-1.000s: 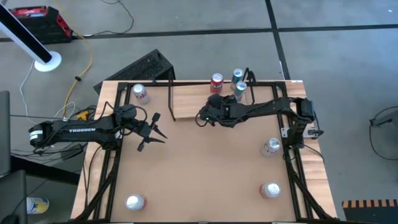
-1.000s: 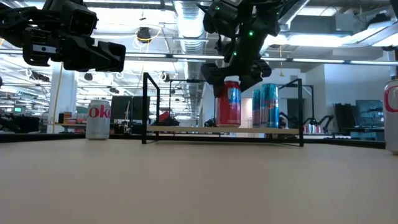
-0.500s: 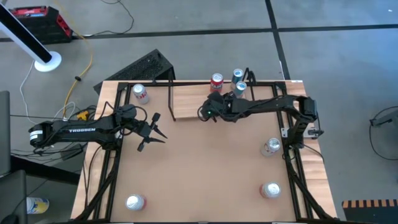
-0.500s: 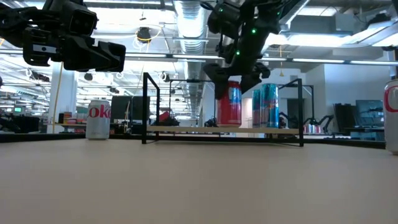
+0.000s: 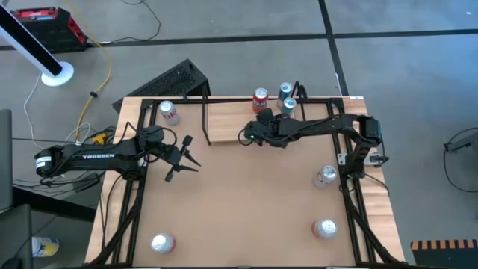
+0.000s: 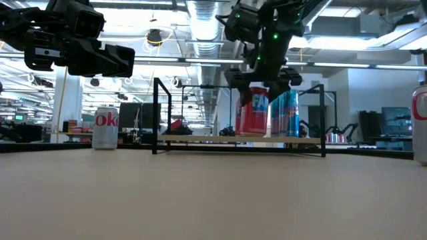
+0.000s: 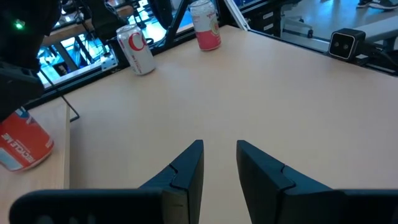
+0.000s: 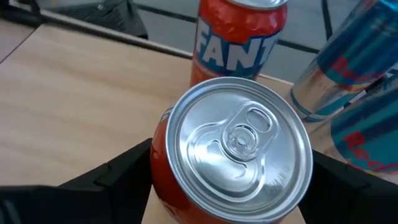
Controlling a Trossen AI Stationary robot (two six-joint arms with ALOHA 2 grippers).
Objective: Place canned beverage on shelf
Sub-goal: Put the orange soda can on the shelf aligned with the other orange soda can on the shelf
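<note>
My right gripper (image 5: 259, 125) is over the shelf (image 5: 224, 123), a light-wood plank with black rod uprights at the table's far edge. It is shut on an orange-red can with a silver top (image 8: 230, 155). In the low view the can (image 6: 252, 113) stands upright with its bottom at the plank's level (image 6: 200, 139). Whether it rests there, I cannot tell. An orange Fanta can (image 8: 239, 37) and two blue cans (image 8: 348, 74) stand on the shelf just behind it. My left gripper (image 5: 183, 158) is open and empty above the table's left half. My right gripper pinches the can's upper wall (image 8: 163, 162), just under the rim, between its two fingers (image 8: 118, 171), one on each side. The fingers come from above, pointing down. The can is upright below the gripper, over the shelf plank.
A silver Coke can (image 5: 168, 112) stands at the far left beside the shelf. Two cans (image 5: 326, 175) (image 5: 325, 228) stand by the right edge and one (image 5: 161, 243) at the near left. The middle of the table is bare wood.
My right gripper has gone a little to the right with the can, still over the shelf plank. The can stays upright in the hold.
</note>
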